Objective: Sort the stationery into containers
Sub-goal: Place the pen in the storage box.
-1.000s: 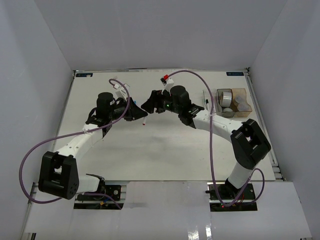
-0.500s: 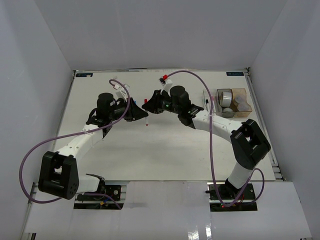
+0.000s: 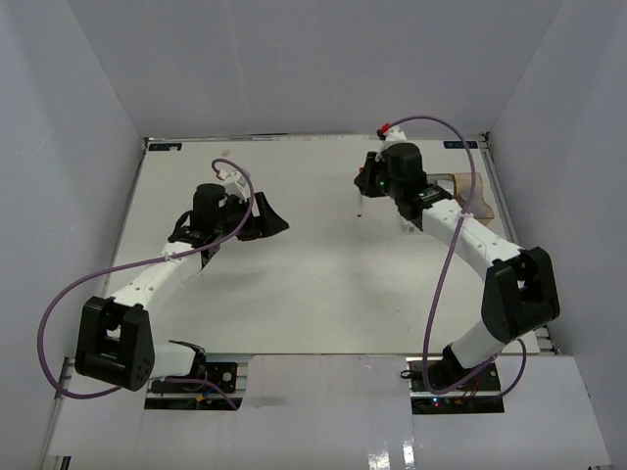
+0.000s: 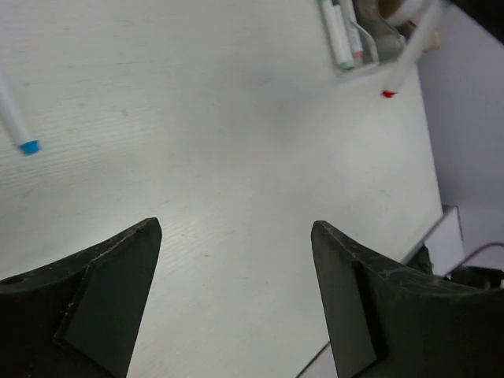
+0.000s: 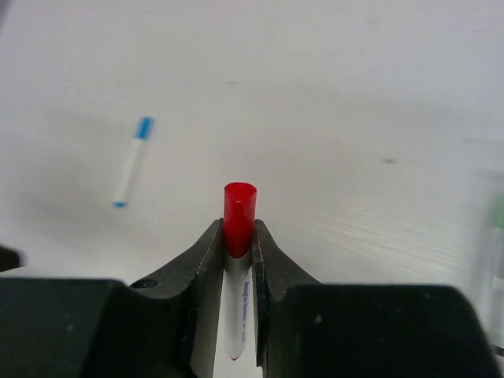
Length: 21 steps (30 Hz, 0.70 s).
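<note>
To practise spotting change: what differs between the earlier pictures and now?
The right gripper, shut on the red-capped pen, swung from the middle of the table out to the far right, near the bins. The left gripper, open, stayed about where it was; the bins did not move.
</note>
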Available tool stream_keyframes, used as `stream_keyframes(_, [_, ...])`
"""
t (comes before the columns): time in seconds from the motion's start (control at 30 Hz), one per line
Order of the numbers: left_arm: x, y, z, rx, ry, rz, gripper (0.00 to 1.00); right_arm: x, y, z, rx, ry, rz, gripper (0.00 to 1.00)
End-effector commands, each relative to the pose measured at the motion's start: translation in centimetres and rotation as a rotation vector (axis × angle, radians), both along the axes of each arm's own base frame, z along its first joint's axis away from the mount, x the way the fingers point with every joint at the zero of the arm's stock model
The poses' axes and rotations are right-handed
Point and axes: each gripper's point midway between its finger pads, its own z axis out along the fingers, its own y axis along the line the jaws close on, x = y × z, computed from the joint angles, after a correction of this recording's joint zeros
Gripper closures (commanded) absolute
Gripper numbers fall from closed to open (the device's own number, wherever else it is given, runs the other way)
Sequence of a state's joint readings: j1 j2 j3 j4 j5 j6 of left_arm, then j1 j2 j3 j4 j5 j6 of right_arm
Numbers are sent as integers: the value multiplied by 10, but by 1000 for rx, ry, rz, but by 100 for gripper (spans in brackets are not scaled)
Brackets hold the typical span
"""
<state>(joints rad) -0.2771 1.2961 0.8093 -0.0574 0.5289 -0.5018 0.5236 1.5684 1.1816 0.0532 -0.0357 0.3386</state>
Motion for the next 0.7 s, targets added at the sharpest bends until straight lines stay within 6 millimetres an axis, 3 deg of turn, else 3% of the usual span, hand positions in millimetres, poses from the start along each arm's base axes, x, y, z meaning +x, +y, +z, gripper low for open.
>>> stream_keyframes(0.0, [19, 31, -1, 149, -7, 171, 11, 29, -101, 4, -261, -11, -239, 92])
stream_keyframes(0.1, [24, 48, -6, 211, 9, 244, 10, 45, -155, -4, -395, 22, -354, 92])
stream_keyframes(0.13, [25, 49, -7, 216, 11, 252, 10, 50, -165, -12, -421, 40, -371, 92])
stream_keyframes(0.17, [25, 52, -9, 224, 16, 258, 9, 59, -187, -23, -456, 62, -407, 92])
stream_keyframes(0.37, [28, 57, -14, 249, 30, 281, 8, 77, -217, -54, -489, 133, -461, 92])
stream_keyframes(0.6, [31, 68, -15, 270, 31, 316, 8, 98, -224, -95, -531, 206, -460, 92])
stream_keyframes(0.67, [32, 69, -15, 272, 31, 322, 7, 103, -224, -95, -528, 204, -459, 92])
